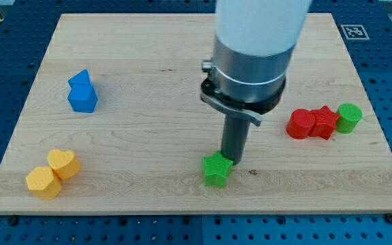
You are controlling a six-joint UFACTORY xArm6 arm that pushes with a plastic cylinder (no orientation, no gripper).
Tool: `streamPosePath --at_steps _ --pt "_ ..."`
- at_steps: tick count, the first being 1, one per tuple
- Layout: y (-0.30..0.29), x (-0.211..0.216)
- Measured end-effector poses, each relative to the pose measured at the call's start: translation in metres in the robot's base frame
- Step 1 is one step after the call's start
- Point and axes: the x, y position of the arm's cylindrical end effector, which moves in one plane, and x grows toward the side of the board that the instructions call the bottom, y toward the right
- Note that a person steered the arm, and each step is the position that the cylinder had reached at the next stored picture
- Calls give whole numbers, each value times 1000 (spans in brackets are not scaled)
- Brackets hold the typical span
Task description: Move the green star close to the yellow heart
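Observation:
The green star (216, 170) lies on the wooden board (155, 82) near the view's bottom, a little right of centre. The yellow heart (64, 163) lies at the view's bottom left, touching a yellow hexagon block (43, 182). My tip (231, 161) stands right at the star's upper right edge, touching it or nearly so. The star is far to the right of the heart.
A blue block (82, 92) lies at the view's left. At the right, a red cylinder-like block (299, 124), a red star (324, 122) and a green cylinder (349, 117) stand in a row, touching. The arm's wide body (254, 54) overhangs the board's middle.

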Motion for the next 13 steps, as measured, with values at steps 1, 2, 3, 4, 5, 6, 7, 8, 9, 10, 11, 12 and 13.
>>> streamPosePath --at_steps 1,2,3,4,5,6,7,8,9,10,11,12,13 --pt "20 0" --pt "61 7" --pt "56 21" --pt "33 23" --pt "14 23" --pt "-8 23" --pt "-22 23" --pt "-24 23" --pt "-29 24" --pt "-30 24" --pt "-30 24" --pt "-39 24" --pt "-43 24"
